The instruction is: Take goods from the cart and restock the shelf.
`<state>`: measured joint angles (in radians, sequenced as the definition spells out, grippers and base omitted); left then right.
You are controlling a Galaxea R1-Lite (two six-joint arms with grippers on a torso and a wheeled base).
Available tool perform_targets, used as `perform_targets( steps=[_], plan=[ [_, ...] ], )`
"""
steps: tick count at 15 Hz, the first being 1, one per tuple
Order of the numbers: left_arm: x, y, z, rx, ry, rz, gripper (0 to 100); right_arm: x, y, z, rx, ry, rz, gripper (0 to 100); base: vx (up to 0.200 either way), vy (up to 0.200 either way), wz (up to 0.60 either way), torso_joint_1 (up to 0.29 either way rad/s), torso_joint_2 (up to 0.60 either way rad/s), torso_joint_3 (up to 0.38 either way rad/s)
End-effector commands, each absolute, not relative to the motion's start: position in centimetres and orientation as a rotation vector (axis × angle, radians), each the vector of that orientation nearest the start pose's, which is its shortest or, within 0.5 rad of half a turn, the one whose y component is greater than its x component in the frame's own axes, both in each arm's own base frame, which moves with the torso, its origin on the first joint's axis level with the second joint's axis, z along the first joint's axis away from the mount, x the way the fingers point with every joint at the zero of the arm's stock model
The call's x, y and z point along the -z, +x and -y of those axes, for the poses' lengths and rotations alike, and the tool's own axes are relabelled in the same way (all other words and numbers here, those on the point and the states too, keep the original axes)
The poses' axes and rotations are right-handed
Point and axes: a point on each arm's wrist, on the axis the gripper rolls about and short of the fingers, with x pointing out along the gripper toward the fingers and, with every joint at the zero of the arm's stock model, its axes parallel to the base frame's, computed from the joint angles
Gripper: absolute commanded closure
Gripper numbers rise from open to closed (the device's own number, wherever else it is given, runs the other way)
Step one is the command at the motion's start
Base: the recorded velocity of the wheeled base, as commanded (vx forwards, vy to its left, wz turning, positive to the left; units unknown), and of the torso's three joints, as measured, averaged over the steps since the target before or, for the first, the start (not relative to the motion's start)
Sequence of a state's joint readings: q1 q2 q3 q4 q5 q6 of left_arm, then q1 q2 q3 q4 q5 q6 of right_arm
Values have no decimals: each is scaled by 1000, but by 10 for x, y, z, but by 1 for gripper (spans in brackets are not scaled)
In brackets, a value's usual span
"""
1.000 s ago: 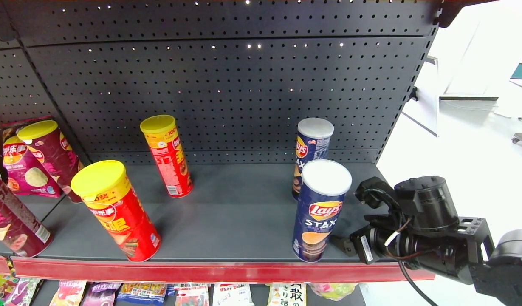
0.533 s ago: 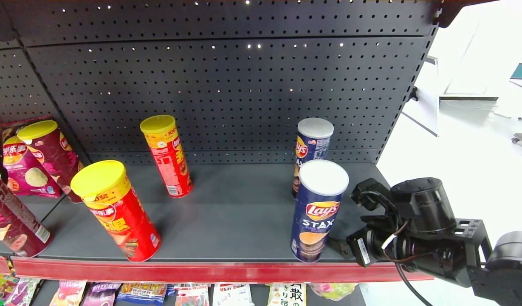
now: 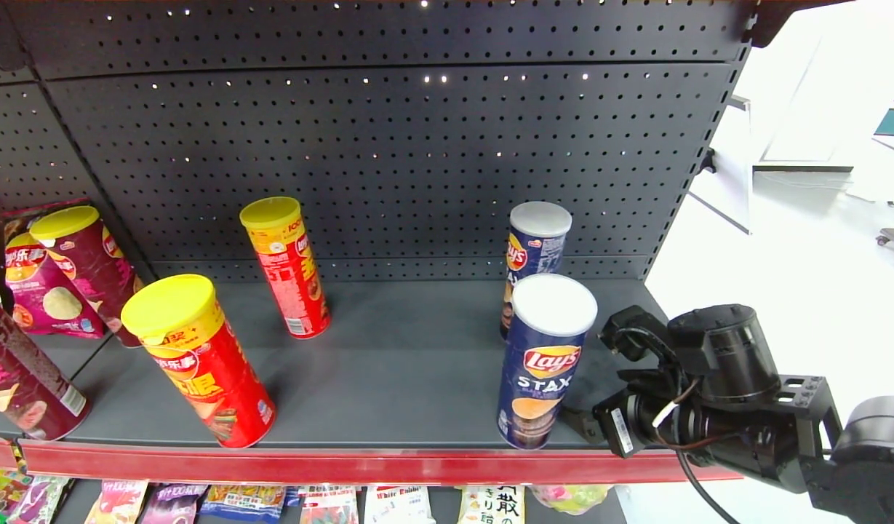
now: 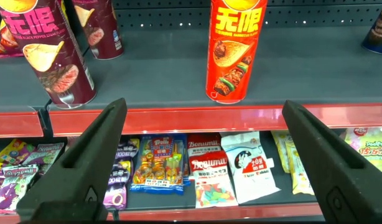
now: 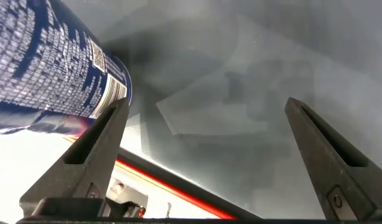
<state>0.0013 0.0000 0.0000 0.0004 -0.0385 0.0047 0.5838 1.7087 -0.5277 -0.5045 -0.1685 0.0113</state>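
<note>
A blue chips can (image 3: pixel 545 364) with a white lid stands near the front right of the dark shelf (image 3: pixel 403 378); a second blue can (image 3: pixel 534 240) stands behind it. My right gripper (image 3: pixel 581 411) is low at the front can's right side and is open. In the right wrist view the blue can (image 5: pixel 48 68) lies outside the right gripper (image 5: pixel 203 106), close beside one finger (image 5: pixel 97 143); I cannot tell whether they touch. My left gripper (image 4: pixel 203 106) is open in front of the shelf's red edge (image 4: pixel 197 118), facing a red can (image 4: pixel 236 50).
Two red cans with yellow lids (image 3: pixel 199 364) (image 3: pixel 286 269) stand left of centre. Maroon cans (image 3: pixel 90 262) (image 3: pixel 17 378) fill the far left. Snack packets (image 4: pixel 206 171) lie on the tier below. A bare stretch of shelf board (image 3: pixel 417 342) separates the red and blue cans. A perforated back panel (image 3: pixel 388 167) closes the rear.
My right gripper and the front blue can have both shifted slightly to the left. The other cans have not moved.
</note>
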Motion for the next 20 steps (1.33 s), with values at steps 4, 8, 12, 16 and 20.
perform_targets(
  steps=[4, 8, 12, 16, 20],
  plan=[
    [-75, -23, 1, 37, 5, 0, 0, -120, 189, -105, -352, -221, -561, 0, 0, 0, 0, 0, 0, 0],
    [-75, -23, 1, 37, 5, 0, 0, -157, 132, -65, -334, -212, -322, 0, 0, 0, 0, 0, 0, 0],
    [-75, -23, 1, 37, 5, 0, 0, -159, 77, -30, -316, -222, -146, 0, 0, 0, 0, 0, 0, 0],
    [-75, -23, 1, 37, 5, 0, 0, -136, 51, -17, -302, -206, -119, 0, 0, 0, 0, 0, 0, 0],
    [-75, -23, 1, 35, 5, 0, 0, -135, 48, -17, -309, -210, -130, 0, 0, 0, 0, 0, 0, 0]
  ],
)
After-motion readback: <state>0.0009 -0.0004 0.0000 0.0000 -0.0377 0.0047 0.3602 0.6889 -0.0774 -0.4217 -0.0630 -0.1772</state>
